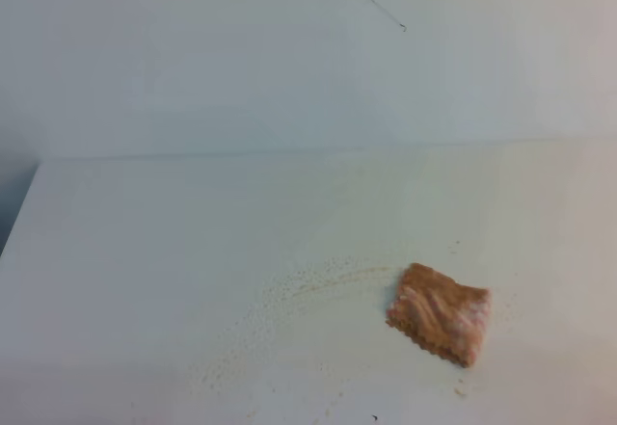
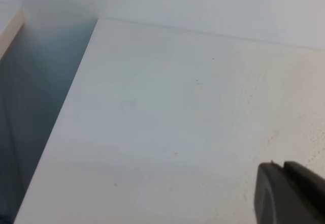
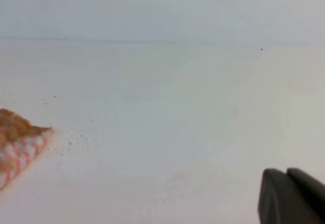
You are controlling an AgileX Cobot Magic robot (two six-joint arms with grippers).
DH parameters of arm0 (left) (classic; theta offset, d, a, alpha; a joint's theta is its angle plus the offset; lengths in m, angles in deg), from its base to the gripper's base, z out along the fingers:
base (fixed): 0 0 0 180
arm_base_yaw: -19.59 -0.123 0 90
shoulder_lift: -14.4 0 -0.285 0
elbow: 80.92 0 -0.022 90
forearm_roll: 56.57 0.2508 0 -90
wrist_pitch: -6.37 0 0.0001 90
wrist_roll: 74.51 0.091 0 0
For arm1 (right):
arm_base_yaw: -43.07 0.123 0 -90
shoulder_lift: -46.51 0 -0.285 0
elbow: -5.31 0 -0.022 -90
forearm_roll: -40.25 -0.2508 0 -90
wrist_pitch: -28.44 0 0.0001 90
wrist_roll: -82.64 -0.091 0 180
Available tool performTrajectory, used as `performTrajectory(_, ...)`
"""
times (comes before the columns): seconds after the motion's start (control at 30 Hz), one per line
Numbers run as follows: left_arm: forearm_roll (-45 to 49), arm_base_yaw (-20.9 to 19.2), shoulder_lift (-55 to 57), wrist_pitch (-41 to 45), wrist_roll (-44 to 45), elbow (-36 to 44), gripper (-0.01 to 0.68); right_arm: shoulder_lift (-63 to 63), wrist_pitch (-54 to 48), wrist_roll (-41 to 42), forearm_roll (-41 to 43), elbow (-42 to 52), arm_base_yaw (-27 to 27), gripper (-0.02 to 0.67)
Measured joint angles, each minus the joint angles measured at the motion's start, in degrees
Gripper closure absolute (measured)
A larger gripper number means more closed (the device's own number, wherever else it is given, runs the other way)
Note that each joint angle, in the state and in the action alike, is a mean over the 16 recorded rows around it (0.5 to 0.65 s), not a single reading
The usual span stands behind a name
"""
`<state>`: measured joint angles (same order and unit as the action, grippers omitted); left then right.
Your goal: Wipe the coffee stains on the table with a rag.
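Rag's down, arms are back, only a faint smear left to deal with

Your right gripper (image 3: 292,196) is pinched closed on nothing, just poking in at the bottom right corner of its wrist view, well clear of the rag (image 1: 440,311); the left gripper (image 2: 289,193) shows the same dark tip with no gap I can see, so it looks closed too. The rag lies loose on the table (image 1: 145,252), toward the near edge and right of middle. The stains (image 1: 289,305) now read as a tan speckled arc running from the rag's left side toward the near-left; no wet puddle visible. I'd say you're between passes: open the right jaws, drop onto the rag, pinch it, then drag left along that arc.
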<state>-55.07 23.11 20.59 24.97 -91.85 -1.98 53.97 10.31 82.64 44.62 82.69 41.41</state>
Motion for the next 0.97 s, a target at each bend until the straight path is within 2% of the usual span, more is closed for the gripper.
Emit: performTrajectory(0.97, 0.00, 0.00, 0.18, -0.20, 0.00, -0.05, 0.674, 0.00, 0.00, 0.00, -0.07, 0.00, 0.00, 0.651)
